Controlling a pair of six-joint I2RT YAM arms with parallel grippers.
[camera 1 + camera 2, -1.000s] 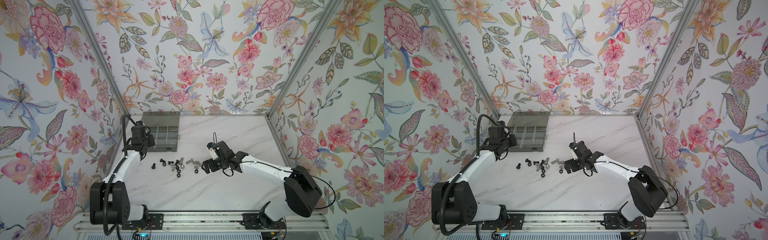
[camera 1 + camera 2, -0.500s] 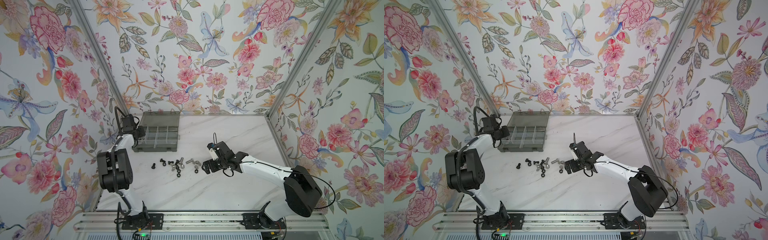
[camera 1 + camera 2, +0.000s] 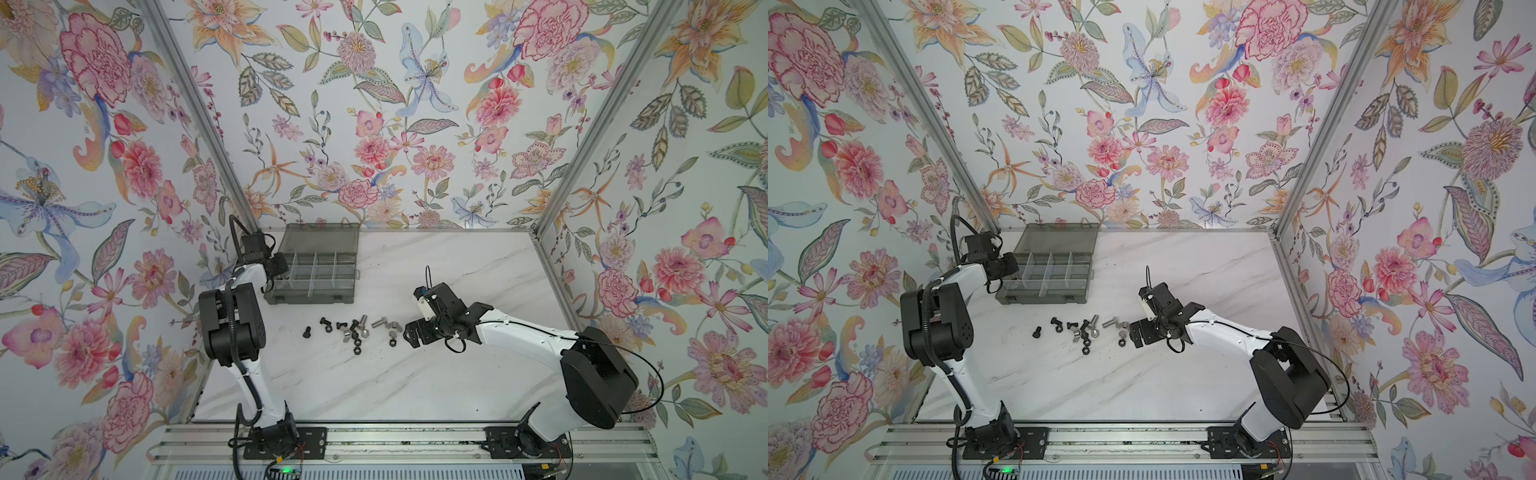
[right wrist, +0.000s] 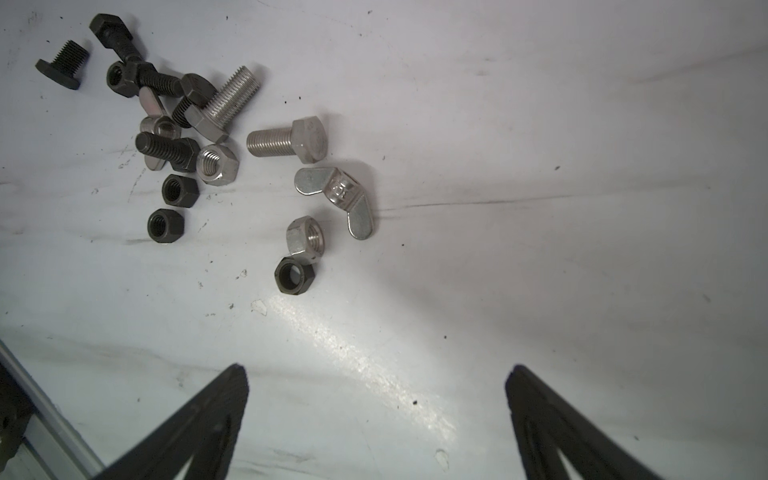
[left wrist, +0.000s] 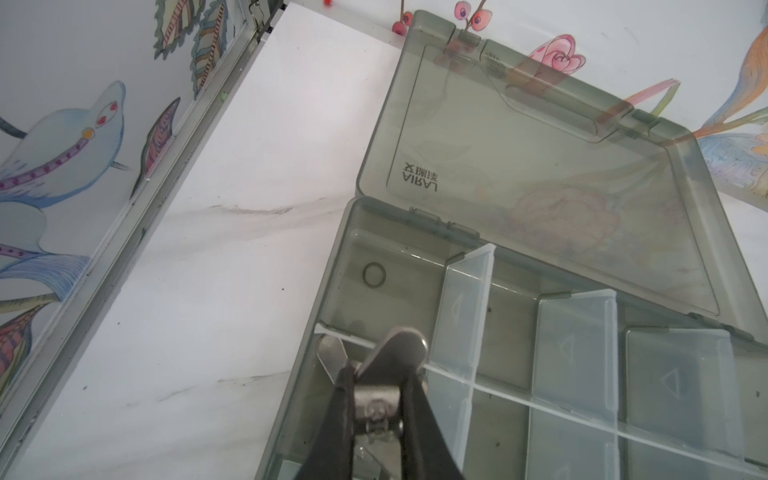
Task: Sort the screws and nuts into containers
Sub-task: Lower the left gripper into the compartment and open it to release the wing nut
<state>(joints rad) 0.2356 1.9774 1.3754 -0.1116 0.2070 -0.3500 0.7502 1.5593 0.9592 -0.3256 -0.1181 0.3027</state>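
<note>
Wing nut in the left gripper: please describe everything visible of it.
The wing nut is silver, dull metal by its look: two flat rounded wings spread from a small hub. The left gripper is shut on the hub, wings pointing away from it. The nut hangs over the open grey box, above a thin divider at one end; contact cannot be told.

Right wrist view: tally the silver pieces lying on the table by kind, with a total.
Silver hex bolts: 2
Silver hex nuts: 2
Silver wing nuts: 2, one partly hidden among black bolts
Total: 6
</note>
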